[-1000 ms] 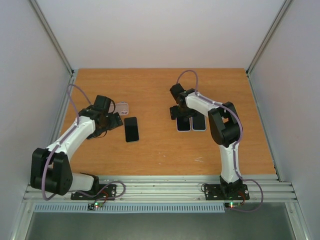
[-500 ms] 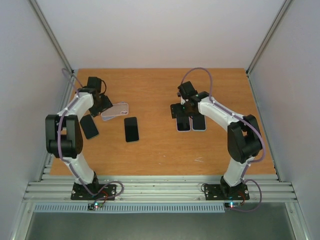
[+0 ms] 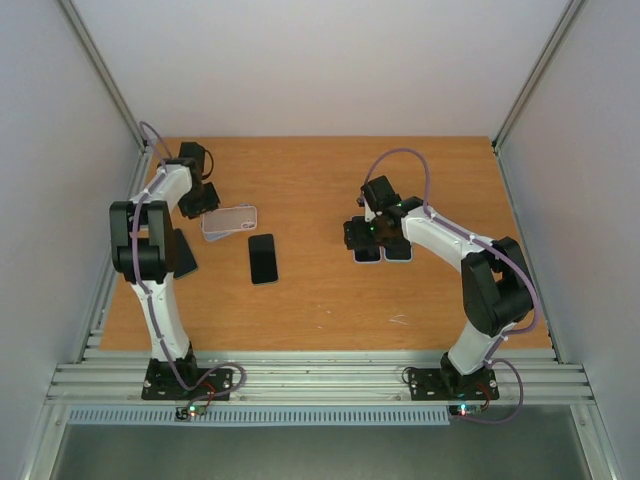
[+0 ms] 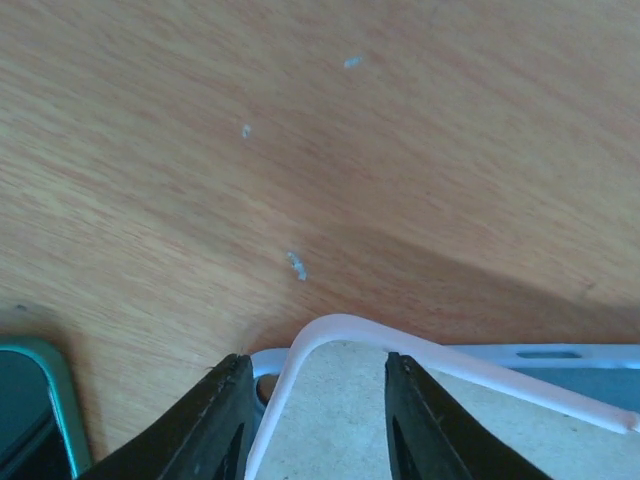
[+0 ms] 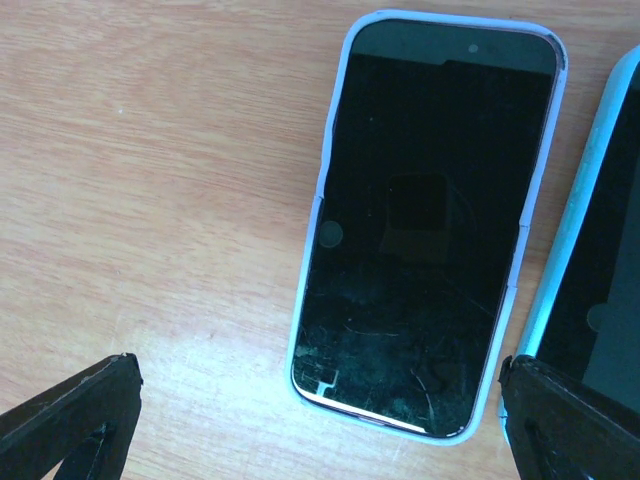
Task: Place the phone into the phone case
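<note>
The empty pale lilac phone case lies at the back left of the table. My left gripper is at its far-left end. In the left wrist view the case's rounded corner sits between the black fingers. The left gripper is partly closed, with a gap still showing, and does not pinch the case. The bare black phone lies face up just right of the case, with nothing touching it. My right gripper hovers wide open over a phone in a light blue case.
A second cased phone, teal-rimmed, lies beside the light blue one. Another dark phone with a teal rim rests near the left table edge, also visible in the left wrist view. White walls enclose the table.
My left arm swung to the far left end of the case and its jaws narrowed around the corner. The right gripper rose higher over the cased phones.
</note>
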Action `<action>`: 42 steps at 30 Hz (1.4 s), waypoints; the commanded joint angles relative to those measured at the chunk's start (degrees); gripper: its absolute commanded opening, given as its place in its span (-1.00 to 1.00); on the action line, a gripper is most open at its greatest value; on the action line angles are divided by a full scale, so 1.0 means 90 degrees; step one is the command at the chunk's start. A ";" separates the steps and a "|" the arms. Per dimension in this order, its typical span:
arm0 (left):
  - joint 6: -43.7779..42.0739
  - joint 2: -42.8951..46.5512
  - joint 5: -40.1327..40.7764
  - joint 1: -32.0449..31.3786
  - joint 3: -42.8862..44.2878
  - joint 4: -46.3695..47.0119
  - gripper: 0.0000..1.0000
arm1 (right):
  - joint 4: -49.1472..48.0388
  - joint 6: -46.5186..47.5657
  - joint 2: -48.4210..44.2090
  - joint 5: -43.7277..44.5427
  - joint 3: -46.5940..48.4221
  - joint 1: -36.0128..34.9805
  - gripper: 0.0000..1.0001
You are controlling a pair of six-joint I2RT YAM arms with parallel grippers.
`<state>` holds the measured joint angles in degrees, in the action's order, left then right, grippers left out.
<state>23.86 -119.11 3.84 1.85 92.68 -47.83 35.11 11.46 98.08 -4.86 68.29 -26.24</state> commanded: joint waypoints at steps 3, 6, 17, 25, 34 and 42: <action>-0.0248 -0.0396 -0.0045 0.0010 0.0257 -0.0455 -0.39 | -0.0209 -0.0004 -0.0115 -0.0109 -0.0037 0.0025 0.97; -0.0287 -0.0476 -0.0158 0.0010 0.0272 -0.0516 -0.60 | -0.0210 -0.0004 -0.0098 -0.0100 -0.0039 0.0030 0.97; 0.0044 0.0216 -0.0971 0.0010 -0.0451 -0.0341 -0.99 | -0.0236 -0.0102 -0.0320 -0.0343 -0.0091 -0.0030 0.95; 0.1005 0.1426 -0.2417 -0.0015 -0.1943 0.0643 -0.99 | -0.0359 -0.0374 -0.0694 -0.0679 -0.0328 -0.0232 0.94; 0.2053 0.2867 -0.2804 -0.0804 -0.3400 0.1562 -0.99 | -0.0954 -0.1022 -0.1147 -0.1343 -0.1020 -0.0460 0.93; 0.3320 0.3620 -0.2388 -0.2171 -0.4554 0.2324 -0.99 | -0.1250 -0.1264 -0.1383 -0.1573 -0.1574 -0.0483 0.92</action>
<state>45.98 -89.45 -19.05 -13.47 55.57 -32.95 26.24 2.09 87.48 -16.97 55.59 -30.24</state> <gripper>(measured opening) 0.018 0.962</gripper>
